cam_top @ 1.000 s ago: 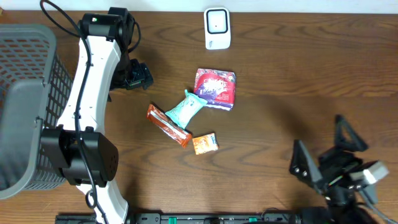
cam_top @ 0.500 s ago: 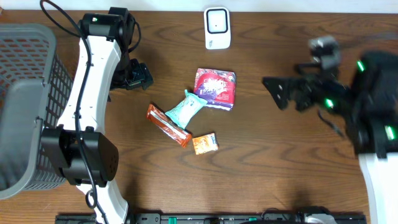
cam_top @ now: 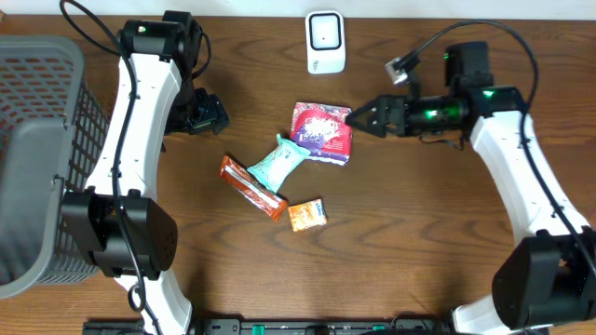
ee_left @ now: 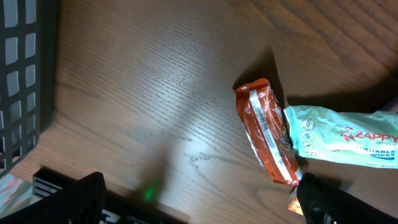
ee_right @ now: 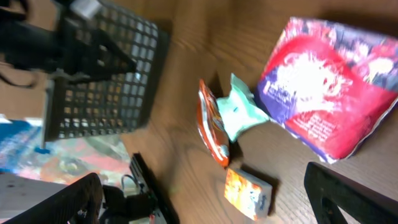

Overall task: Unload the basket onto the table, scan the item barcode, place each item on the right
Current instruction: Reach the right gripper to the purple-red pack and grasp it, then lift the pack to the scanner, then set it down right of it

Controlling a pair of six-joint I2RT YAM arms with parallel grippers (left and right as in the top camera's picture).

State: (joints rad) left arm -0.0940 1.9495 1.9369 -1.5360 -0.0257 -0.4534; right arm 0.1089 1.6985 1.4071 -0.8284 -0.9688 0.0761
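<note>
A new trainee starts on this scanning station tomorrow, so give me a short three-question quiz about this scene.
1. True or false: the right hand is shut on the red-purple packet.
2. The wrapped item lying nearest the white scanner is coloured: A) teal B) red-purple C) orange
3. How many wrapped items lie on the table?
Key: 1 false, the hand is open and empty; 2 B; 3 four.
</note>
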